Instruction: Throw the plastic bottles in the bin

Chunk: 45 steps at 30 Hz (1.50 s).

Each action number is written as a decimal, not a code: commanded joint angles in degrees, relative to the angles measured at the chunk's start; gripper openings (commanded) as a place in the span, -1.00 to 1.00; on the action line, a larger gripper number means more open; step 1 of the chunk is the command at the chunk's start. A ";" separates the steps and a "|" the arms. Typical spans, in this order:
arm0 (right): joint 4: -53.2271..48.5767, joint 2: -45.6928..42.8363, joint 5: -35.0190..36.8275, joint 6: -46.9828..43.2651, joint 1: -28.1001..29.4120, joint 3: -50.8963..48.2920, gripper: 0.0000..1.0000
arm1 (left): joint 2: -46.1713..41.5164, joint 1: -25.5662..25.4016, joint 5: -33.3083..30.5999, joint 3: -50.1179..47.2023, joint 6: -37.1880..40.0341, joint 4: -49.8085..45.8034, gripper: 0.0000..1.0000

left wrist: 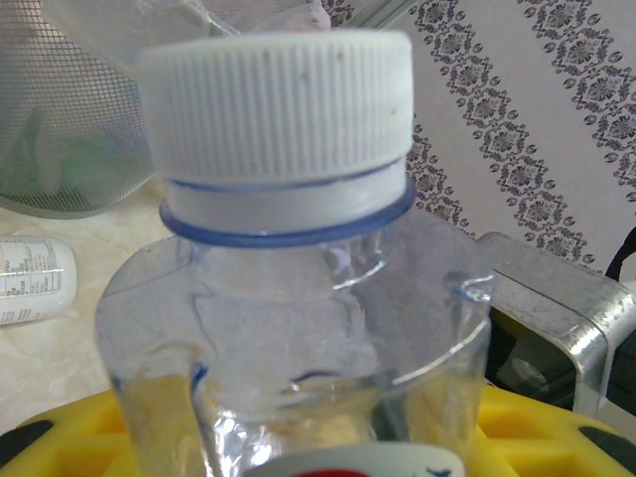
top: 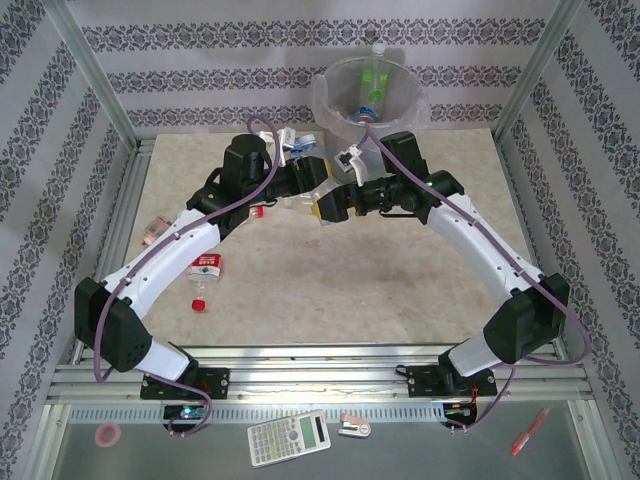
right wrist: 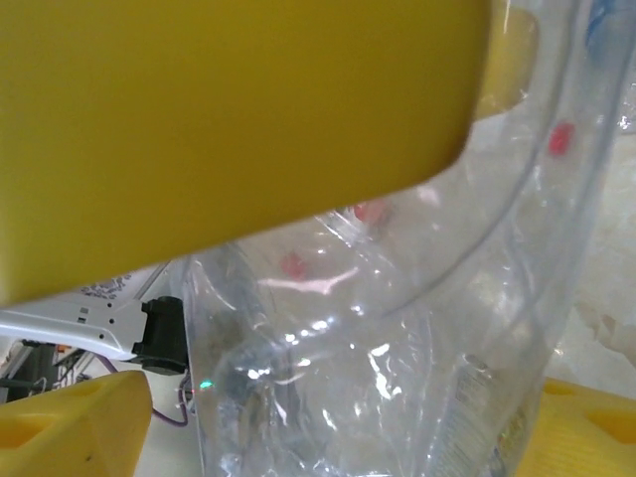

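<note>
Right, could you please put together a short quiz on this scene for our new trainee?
1. True or false: the bin already holds bottles.
2. The cap on the clear bottle in the left gripper is: A red, B white, C green.
3. What colour is the label on the loose bottle lying on the table beside the left arm?
Key: 1 true; 2 B; 3 red.
</note>
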 commanded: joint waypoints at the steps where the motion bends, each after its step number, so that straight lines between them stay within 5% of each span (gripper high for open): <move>1: -0.28 0.60 -0.54 -1.13 0.34 2.13 0.58 | 0.12 -0.76 1.09 1.76 1.52 4.14 0.01; 8: -0.53 0.61 0.93 -0.35 0.35 2.55 0.29 | -0.04 -0.74 1.36 1.59 1.53 4.94 0.17; 17: -0.39 -0.31 4.22 -0.24 0.34 4.06 0.14 | -2.77 -0.11 -4.60 -0.22 1.17 4.93 0.99; 32: 0.05 -2.34 15.09 0.49 -1.05 7.37 0.03 | -13.91 5.69 -9.70 -7.40 -1.08 4.98 0.99; 45: 6.57 -3.60 27.09 -1.87 -4.74 17.15 -0.09 | -15.38 6.03 -11.27 -13.43 -1.64 3.99 0.99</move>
